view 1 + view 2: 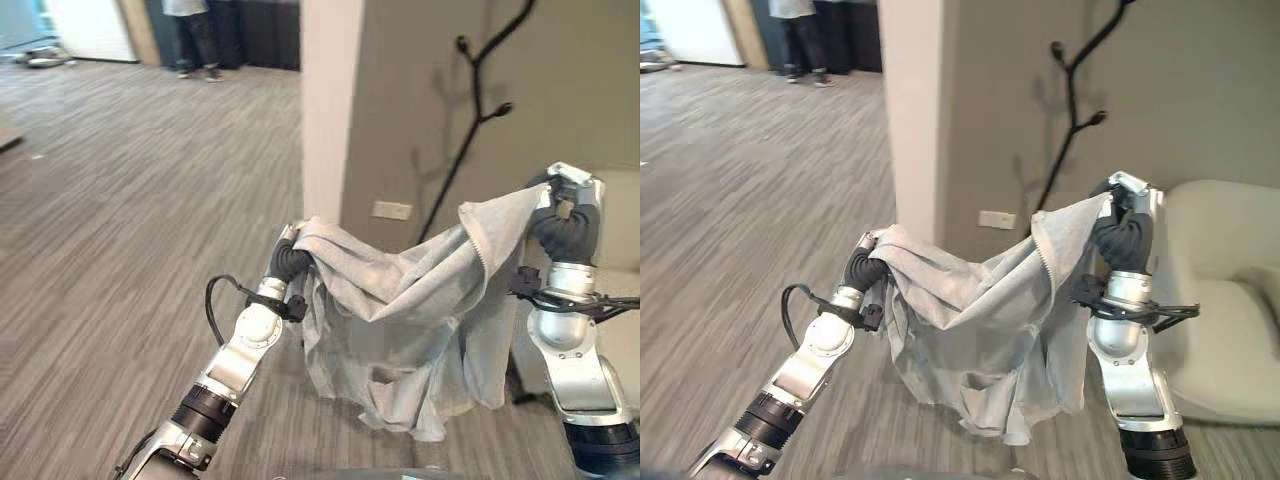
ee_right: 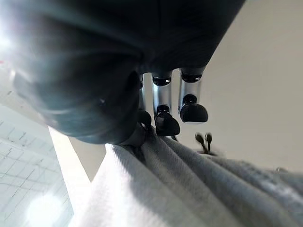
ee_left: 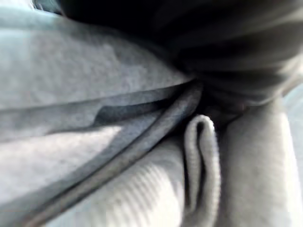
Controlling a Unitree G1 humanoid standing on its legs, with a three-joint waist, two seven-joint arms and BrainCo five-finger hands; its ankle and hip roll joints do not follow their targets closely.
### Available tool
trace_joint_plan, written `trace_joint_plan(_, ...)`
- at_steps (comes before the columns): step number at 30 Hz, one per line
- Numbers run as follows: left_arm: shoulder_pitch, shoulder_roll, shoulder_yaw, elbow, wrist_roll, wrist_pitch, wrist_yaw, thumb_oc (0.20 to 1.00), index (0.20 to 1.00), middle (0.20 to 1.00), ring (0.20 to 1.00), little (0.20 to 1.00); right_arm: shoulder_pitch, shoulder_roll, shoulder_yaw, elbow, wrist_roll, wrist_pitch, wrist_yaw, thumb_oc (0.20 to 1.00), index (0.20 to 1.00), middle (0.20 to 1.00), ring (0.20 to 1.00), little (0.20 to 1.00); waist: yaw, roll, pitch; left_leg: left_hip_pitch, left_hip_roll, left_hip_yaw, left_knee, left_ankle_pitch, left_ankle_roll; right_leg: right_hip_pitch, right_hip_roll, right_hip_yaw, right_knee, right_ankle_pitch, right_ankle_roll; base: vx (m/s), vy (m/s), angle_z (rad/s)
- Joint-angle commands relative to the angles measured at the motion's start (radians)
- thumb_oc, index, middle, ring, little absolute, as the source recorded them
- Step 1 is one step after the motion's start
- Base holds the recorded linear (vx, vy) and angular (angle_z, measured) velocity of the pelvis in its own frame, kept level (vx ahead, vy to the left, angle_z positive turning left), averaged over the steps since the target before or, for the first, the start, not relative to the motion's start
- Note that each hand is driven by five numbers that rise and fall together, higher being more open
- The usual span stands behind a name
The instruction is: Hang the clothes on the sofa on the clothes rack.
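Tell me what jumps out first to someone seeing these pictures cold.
A grey garment hangs spread in mid-air between the two hands: the left hand grips one edge low, the right hand holds the other edge higher. Behind it, against the beige wall, stands a black branch-shaped clothes rack. A cream sofa sits to the right, and a person stands far off across the wood-look floor.

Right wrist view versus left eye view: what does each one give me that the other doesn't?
The right wrist view shows the right hand's fingers up close, curled onto the grey garment's edge. The left eye view adds the left hand gripping the garment's other end, the cloth sagging between the hands, a person standing far back, and the wood-look floor. Both show the right hand, the garment and the dark branch-shaped clothes rack against the wall.
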Motion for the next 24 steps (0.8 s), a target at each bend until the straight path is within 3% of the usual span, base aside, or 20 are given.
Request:
trace_joint_plan(1,-0.018,0.019,0.036,-0.149,-0.038,-0.054,0.011,0.2,0.2,0.2,0.2,0.2,-0.055,-0.017,-0.039,-0.044,-0.025,0.003,-0.007,0.2,0.2,0.2,0.2,0.2,0.006,-0.013,-0.025,0.028,0.197,-0.004,-0.043,0.092,-0.101,0.049,0.093,0.033,-0.004,0.159,-0.03,0.07,-0.758,0.54)
trace_joint_plan(2,-0.015,0.022,0.041,-0.144,-0.043,-0.052,0.017,0.2,0.2,0.2,0.2,0.2,-0.054,-0.015,-0.038,-0.042,-0.023,0.003,-0.003,0.2,0.2,0.2,0.2,0.2,0.014,-0.016,-0.026,0.015,0.233,-0.009,-0.009,0.086,-0.116,0.054,0.087,0.044,-0.017,0.205,-0.03,0.13,-1.033,-0.05)
trace_joint_plan(3,-0.015,0.03,0.045,-0.139,-0.061,-0.058,0.031,0.2,0.2,0.2,0.2,0.2,-0.052,-0.016,-0.033,-0.045,-0.019,0.003,0.008,0.2,0.2,0.2,0.2,0.2,0.028,-0.024,-0.027,-0.012,0.318,-0.04,0.074,0.078,-0.158,0.067,0.082,0.092,-0.019,0.261,-0.03,0.15,-0.949,-0.35)
trace_joint_plan(4,-0.013,0.031,0.047,-0.136,-0.066,-0.062,0.039,0.2,0.2,0.2,0.2,0.2,-0.053,-0.02,-0.034,-0.044,-0.016,-0.002,0.013,0.2,0.2,0.2,0.2,0.2,0.031,-0.023,-0.027,-0.018,0.353,-0.051,0.102,0.082,-0.177,0.072,0.092,0.116,-0.026,0.261,-0.03,0.19,-1.245,-0.62)
trace_joint_plan(5,0.015,0.032,0.067,-0.142,-0.089,-0.074,0.035,0.2,0.2,0.2,0.2,0.2,-0.063,-0.038,-0.023,-0.059,-0.001,-0.024,0.034,0.2,0.2,0.2,0.2,0.2,0.046,-0.023,-0.017,-0.002,0.431,-0.049,0.173,0.116,-0.204,0.056,0.143,0.133,-0.005,0.085,-0.03,0.17,-0.882,-0.71)
trace_joint_plan(6,0.035,0.03,0.077,-0.143,-0.1,-0.077,0.037,0.2,0.2,0.2,0.2,0.2,-0.076,-0.042,-0.01,-0.061,0.0,-0.031,0.04,0.2,0.2,0.2,0.2,0.2,0.054,-0.017,-0.01,0.018,0.462,-0.056,0.185,0.158,-0.221,0.042,0.169,0.129,0.025,-0.032,-0.03,0.16,-0.796,-0.96)
trace_joint_plan(7,0.046,0.028,0.083,-0.151,-0.106,-0.085,0.039,0.2,0.2,0.2,0.2,0.2,-0.083,-0.044,0.002,-0.067,0.007,-0.042,0.044,0.2,0.2,0.2,0.2,0.2,0.061,-0.006,0.001,0.023,0.487,-0.078,0.215,0.211,-0.23,0.032,0.192,0.131,0.062,-0.11,-0.043,0.16,-0.503,-0.85)
trace_joint_plan(8,0.064,0.02,0.086,-0.151,-0.121,-0.087,0.04,0.2,0.2,0.2,0.2,0.2,-0.076,-0.047,0.014,-0.065,0.015,-0.054,0.051,0.2,0.2,0.2,0.2,0.2,0.064,0.0,0.009,0.027,0.52,-0.102,0.241,0.328,-0.245,0.031,0.236,0.123,0.078,-0.163,-0.075,0.13,-0.539,-0.84)
trace_joint_plan(9,0.082,0.014,0.093,-0.149,-0.13,-0.09,0.038,0.2,0.2,0.2,0.2,0.2,-0.07,-0.057,0.028,-0.06,0.019,-0.069,0.053,0.2,0.2,0.2,0.2,0.2,0.071,0.007,0.018,0.021,0.549,-0.135,0.27,0.455,-0.263,0.04,0.293,0.114,0.078,-0.198,-0.11,0.13,-0.661,-0.41)
trace_joint_plan(10,0.097,0.012,0.092,-0.151,-0.133,-0.092,0.034,0.2,0.2,0.2,0.2,0.2,-0.069,-0.07,0.042,-0.05,0.022,-0.074,0.054,0.2,0.2,0.2,0.2,0.2,0.08,0.008,0.026,-0.001,0.566,-0.173,0.309,0.538,-0.266,0.058,0.335,0.105,0.064,-0.219,-0.14,0.12,-0.693,-0.2)
trace_joint_plan(11,0.104,0.011,0.089,-0.159,-0.129,-0.09,0.029,0.2,0.2,0.2,0.2,0.2,-0.064,-0.083,0.051,-0.044,0.024,-0.079,0.058,0.2,0.2,0.2,0.2,0.2,0.084,0.004,0.033,-0.035,0.572,-0.205,0.355,0.578,-0.265,0.078,0.368,0.093,0.049,-0.221,-0.163,0.08,-0.476,-0.05)
trace_joint_plan(12,0.105,0.011,0.088,-0.16,-0.129,-0.089,0.029,0.2,0.2,0.2,0.2,0.2,-0.064,-0.084,0.05,-0.043,0.024,-0.079,0.058,0.2,0.2,0.2,0.2,0.2,0.08,0.007,0.033,-0.045,0.576,-0.215,0.36,0.579,-0.266,0.081,0.373,0.087,0.045,-0.219,-0.164,0.17,-0.693,-0.11)
trace_joint_plan(13,0.12,0.011,0.089,-0.164,-0.108,-0.09,0.03,0.2,0.2,0.2,0.2,0.2,-0.049,-0.118,0.056,-0.027,0.008,-0.08,0.057,0.2,0.2,0.2,0.2,0.2,0.084,-0.013,0.04,-0.099,0.608,-0.191,0.451,0.597,-0.289,0.13,0.425,0.079,-0.01,-0.248,-0.194,0.15,-0.577,0.06)
trace_joint_plan(14,0.125,0.01,0.092,-0.168,-0.101,-0.091,0.034,0.2,0.2,0.2,0.2,0.2,-0.051,-0.125,0.06,-0.018,0.011,-0.079,0.055,0.2,0.2,0.2,0.2,0.2,0.082,-0.011,0.039,-0.109,0.631,-0.159,0.477,0.593,-0.292,0.144,0.441,0.073,-0.031,-0.26,-0.201,0.16,-0.686,0.1)
trace_joint_plan(17,0.132,0.01,0.122,-0.163,-0.074,-0.088,0.048,0.2,0.2,0.2,0.2,0.2,-0.047,-0.143,0.069,0.005,0.011,-0.075,0.06,0.2,0.2,0.2,0.2,0.2,0.081,-0.003,0.03,-0.14,0.638,-0.072,0.482,0.582,-0.296,0.18,0.491,0.069,-0.075,-0.283,-0.213,0.12,-0.264,-0.01)
trace_joint_plan(19,0.119,0.009,0.144,-0.141,-0.027,-0.075,0.074,0.2,0.2,0.2,0.2,0.2,-0.02,-0.15,0.071,0.022,0.017,-0.081,0.074,0.2,0.2,0.2,0.2,0.2,0.073,-0.014,0.009,-0.151,0.579,-0.035,0.366,0.573,-0.296,0.191,0.505,0.07,-0.089,-0.308,-0.218,0.17,-0.118,0.13)
trace_joint_plan(24,0.076,0.002,0.163,-0.116,0.036,-0.063,0.111,0.2,0.2,0.2,0.2,0.2,-0.012,-0.16,0.062,0.07,0.027,-0.086,0.073,0.2,0.2,0.2,0.2,0.2,0.07,-0.013,-0.001,-0.167,0.494,-0.045,0.093,0.557,-0.296,0.229,0.52,0.048,-0.113,-0.333,-0.196,0.14,0.037,0.2)
